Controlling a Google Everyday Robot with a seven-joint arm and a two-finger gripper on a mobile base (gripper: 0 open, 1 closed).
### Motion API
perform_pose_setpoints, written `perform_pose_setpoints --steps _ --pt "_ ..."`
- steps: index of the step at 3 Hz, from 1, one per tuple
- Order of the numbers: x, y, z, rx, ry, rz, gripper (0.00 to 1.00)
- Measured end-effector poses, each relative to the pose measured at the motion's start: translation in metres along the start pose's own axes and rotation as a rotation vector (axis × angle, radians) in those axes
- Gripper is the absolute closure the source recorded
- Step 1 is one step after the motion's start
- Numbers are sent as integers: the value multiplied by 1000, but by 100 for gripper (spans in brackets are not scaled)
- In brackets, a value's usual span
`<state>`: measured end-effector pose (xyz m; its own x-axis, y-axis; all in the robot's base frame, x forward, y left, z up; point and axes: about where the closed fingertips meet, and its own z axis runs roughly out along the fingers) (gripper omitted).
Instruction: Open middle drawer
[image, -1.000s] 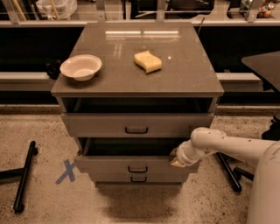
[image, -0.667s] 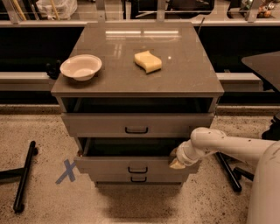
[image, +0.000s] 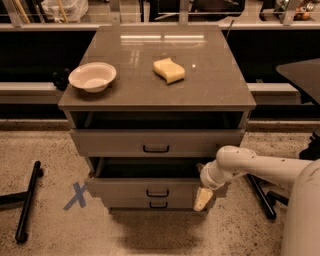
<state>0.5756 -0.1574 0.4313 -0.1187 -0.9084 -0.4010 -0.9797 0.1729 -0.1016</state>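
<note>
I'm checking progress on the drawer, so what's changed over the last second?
Very little. The gripper seems slightly lower, at the right end of the middle drawer front. The drawer is pulled out as far as before. The bowl and sponge are unmoved.

One camera, high in front, looks down at the cabinet (image: 150, 92) from near — claw (image: 204, 198) low, right of centre.

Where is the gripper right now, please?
In the camera view, the gripper sits low right, at the right end of the pulled-out middle drawer, right of its black handle.
</note>
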Motion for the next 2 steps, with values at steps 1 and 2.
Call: perform_pose_setpoints --steps 1,2 --pt "0 2 11 -34 -1 -9 3" --pt "2 5 24 -71 -6 -9 26"
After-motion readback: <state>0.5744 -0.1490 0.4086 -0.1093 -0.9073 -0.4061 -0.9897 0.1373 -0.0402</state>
